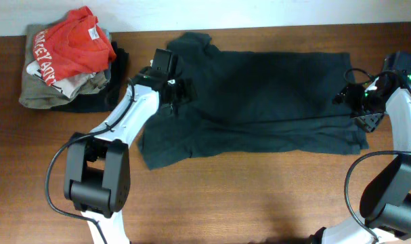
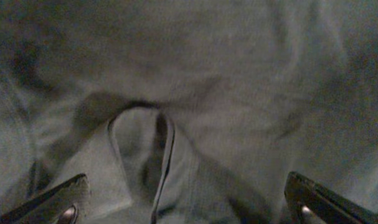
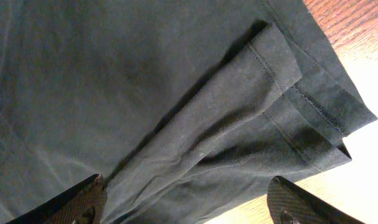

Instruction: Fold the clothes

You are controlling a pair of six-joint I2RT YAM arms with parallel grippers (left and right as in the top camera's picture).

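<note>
The clothes [image 1: 259,95], one dark navy-black T-shirt, lie spread across the middle of the wooden table [image 1: 225,203], partly folded lengthwise. My left gripper [image 1: 181,91] hovers over the shirt's left end. In the left wrist view its jaws stand wide open over wrinkled fabric [image 2: 238,74], with a curved seam loop [image 2: 142,143] between the fingers and nothing held. My right gripper [image 1: 357,102] is at the shirt's right end. In the right wrist view it is open over the layered hem [image 3: 282,74], where a folded edge lies on the lower layer.
A heap of other garments sits at the back left: a red shirt with white lettering [image 1: 70,47] on top of a beige-grey garment [image 1: 39,91]. Bare wood [image 3: 344,18] shows beyond the hem. The table's back edge meets a white wall.
</note>
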